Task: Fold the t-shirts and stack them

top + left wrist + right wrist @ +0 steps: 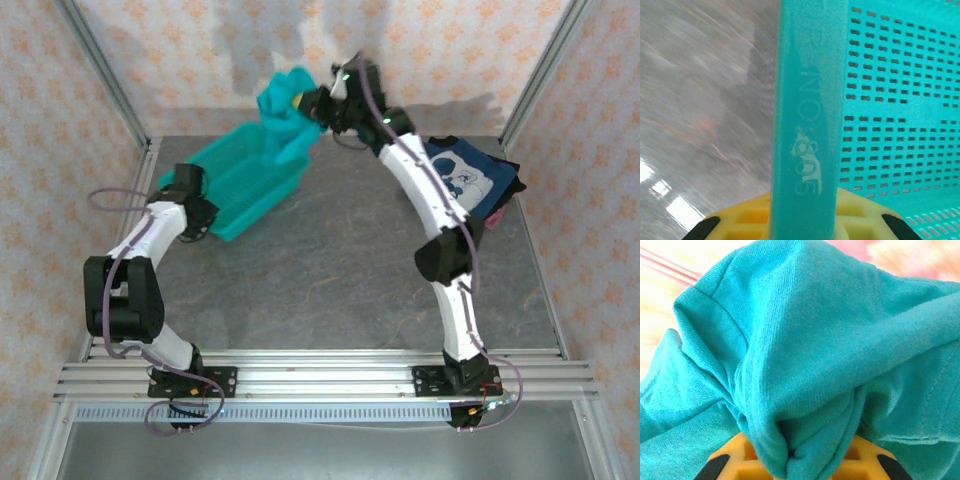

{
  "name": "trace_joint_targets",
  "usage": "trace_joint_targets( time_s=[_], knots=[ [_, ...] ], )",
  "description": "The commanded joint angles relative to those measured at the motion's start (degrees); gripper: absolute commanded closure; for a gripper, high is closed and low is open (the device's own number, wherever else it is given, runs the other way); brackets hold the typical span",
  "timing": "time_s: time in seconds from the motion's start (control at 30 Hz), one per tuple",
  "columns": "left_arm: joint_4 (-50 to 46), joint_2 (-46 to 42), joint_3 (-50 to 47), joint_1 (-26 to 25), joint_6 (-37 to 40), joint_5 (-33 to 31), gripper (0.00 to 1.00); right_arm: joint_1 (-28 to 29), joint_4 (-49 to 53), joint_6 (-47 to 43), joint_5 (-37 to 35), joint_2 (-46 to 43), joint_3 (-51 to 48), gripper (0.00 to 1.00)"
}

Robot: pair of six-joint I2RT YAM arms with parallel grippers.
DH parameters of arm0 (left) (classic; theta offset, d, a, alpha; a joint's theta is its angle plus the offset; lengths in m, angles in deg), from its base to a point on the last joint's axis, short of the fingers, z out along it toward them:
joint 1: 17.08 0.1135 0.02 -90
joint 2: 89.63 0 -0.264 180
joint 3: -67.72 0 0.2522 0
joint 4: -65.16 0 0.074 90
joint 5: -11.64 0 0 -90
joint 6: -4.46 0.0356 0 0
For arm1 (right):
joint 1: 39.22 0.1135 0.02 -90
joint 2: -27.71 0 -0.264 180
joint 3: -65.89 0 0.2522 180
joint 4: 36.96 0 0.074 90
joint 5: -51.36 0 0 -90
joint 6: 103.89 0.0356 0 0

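Fabric of the teal t-shirt [285, 120] hangs bunched above the basket [240, 190] at far left, pinched in the right gripper [322, 105]. The left gripper [800, 227] clamps the basket rim. The navy t-shirt [465, 175] lies at far right. Better to lift straight up, slowly, until the hem is free of the basket.

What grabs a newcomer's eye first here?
The right claw holds a bunched teal t-shirt up above the teal mesh basket at the back left. The left claw clamps that basket's near rim; a navy printed t-shirt lies far right.
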State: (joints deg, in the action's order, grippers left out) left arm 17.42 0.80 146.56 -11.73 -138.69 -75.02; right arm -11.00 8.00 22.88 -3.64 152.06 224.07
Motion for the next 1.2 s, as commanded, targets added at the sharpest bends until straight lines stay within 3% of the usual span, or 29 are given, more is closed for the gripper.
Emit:
trace_joint_targets(
  time_s=[0.0, 0.1, 0.27, 0.4, 0.5, 0.53, 0.57, 0.63, 0.67, 0.7, 0.77, 0.87, 0.9, 1.0, 1.17],
  knots=[
    [-2.22, -1.44, 0.94, 4.89, -7.03, -4.87, 1.00, -0.78, -7.11, 5.58, 7.61, -7.80, 2.62, 1.00],
    [-2.54, -0.01, 4.27, 7.01, -9.65, -7.19, 1.00, -0.80, -2.36, 3.78, 9.82, -10.95, 2.79, 1.00],
    [-2.40, 4.12, 7.11, 8.11, -14.07, -9.52, 1.00, -0.81, 17.79, -8.20, 4.32, -15.55, -0.87, 1.00],
    [-1.72, 7.84, 9.22, 8.10, -14.93, -8.74, 1.00, -0.58, 23.21, -9.71, 6.77, -18.55, -16.31, 1.00],
    [1.44, 8.82, 9.53, 8.16, -13.92, -7.06, 1.00, -0.58, 20.37, -7.96, 8.70, -20.27, -32.13, 0.99],
    [1.79, 9.18, 10.16, 8.02, -13.10, -6.51, 1.00, -0.73, 18.63, -7.69, 8.18, -20.59, -37.19, 0.91],
    [2.44, 9.40, 10.73, 7.93, -12.06, -5.59, 0.95, -1.19, 15.86, -7.94, 8.17, -20.40, -41.95, 0.73],
    [5.68, 9.56, 10.90, 7.71, -10.24, -2.68, 0.69, -3.28, 12.96, -7.58, 4.51, -19.17, -47.99, 0.46],
    [6.17, 9.58, 11.53, 7.44, -9.12, -1.49, 0.49, -4.82, 10.51, -7.98, 3.40, -18.31, -50.36, 0.37],
    [5.97, 9.52, 12.46, 7.12, -7.80, -0.42, 0.36, -6.60, 8.54, -7.58, 0.35, -17.91, -52.42, 0.31],
    [4.99, 9.26, 14.73, 6.17, -5.08, 1.63, 0.16, -9.64, 6.69, -8.08, -1.41, -17.48, -54.06, 0.27],
    [0.63, 7.86, 18.96, 4.12, -0.43, 2.64, 0.09, -11.47, 9.70, -12.58, -3.48, -19.95, -53.76, 0.20],
    [-0.44, 6.85, 19.79, 3.40, 0.74, 2.81, 0.00, -11.51, 11.81, -14.72, -5.25, -21.27, -53.64, 0.19],
    [-4.16, 4.07, 21.67, 1.68, 3.91, 3.00, 0.00, -11.45, 18.64, -18.83, -6.74, -24.98, -54.47, 0.19],
    [-9.77, -0.74, 22.37, -1.13, 8.79, 1.66, 0.00, -8.64, 20.56, -22.71, 1.00, -33.56, -62.24, 0.19]
  ],
)
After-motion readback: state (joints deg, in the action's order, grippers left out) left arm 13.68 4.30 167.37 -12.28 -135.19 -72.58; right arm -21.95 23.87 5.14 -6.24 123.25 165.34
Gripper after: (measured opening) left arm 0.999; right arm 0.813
